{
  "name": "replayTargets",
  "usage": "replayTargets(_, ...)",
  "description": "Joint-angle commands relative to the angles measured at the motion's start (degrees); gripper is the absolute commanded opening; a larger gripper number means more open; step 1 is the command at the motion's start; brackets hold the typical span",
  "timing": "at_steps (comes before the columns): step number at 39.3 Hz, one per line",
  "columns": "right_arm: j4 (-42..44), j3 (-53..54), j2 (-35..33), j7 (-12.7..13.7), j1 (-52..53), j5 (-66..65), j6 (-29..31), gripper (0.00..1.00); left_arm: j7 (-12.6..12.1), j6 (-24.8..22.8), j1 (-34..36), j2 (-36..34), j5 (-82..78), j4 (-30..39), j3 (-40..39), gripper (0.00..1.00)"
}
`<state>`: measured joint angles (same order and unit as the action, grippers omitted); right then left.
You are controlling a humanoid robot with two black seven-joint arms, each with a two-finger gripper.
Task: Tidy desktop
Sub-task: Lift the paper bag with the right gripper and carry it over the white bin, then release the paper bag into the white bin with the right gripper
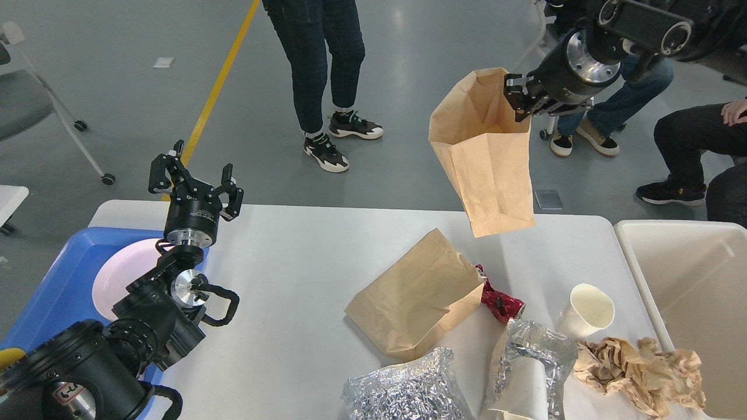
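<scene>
The white desktop spreads across the view. High above its far right edge hangs an upright brown paper bag, mouth up, with my right gripper shut on its rim. A second brown paper bag lies flat on the desktop beside a crushed red wrapper. Nearer the front lie two foil bags, one with a cup inside, a white paper cup and crumpled brown paper. My left gripper stands open and empty over the far left edge.
A blue tray with a white plate sits at the left. A cream-white bin stands at the right. People stand and sit beyond the table, and a wheeled chair is at the far left.
</scene>
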<state>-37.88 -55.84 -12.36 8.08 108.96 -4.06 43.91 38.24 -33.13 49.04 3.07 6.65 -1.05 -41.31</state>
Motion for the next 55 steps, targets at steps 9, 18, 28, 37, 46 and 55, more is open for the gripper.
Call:
replayTargets(9,0.0,-14.2,-4.4,0.0,8.1,0.0,5.2,0.00,0.0,0.0,0.0,0.0,0.0,0.0,0.0,0.97)
replayTargets(18,0.2,-25.9,-6.0,0.0,10.0,-0.2,5.4,0.00,0.0,0.0,0.0,0.0,0.0,0.0,0.0,0.97)
replayTargets(28,0.7,-34.6,-11.2,0.2,8.6,-1.0,5.1,0.00,0.0,0.0,0.0,0.0,-0.1,0.0,0.0,0.97)
replayTargets(37,4.8,-35.1,-18.2,0.4,-1.1,-6.2,0.5,0.00,0.0,0.0,0.0,0.0,0.0,0.0,0.0,0.97)
replayTargets(46,11.4,-34.3,-21.6,0.4,-16.2,-6.0,-10.2,0.00,0.0,0.0,0.0,-0.1,0.0,0.0,0.0,0.97)
replayTargets(55,17.7,-25.9,-23.2,0.4,-33.7,-5.3,-17.7,0.00,0.0,0.0,0.0,0.0,0.0,0.0,0.0,0.97)
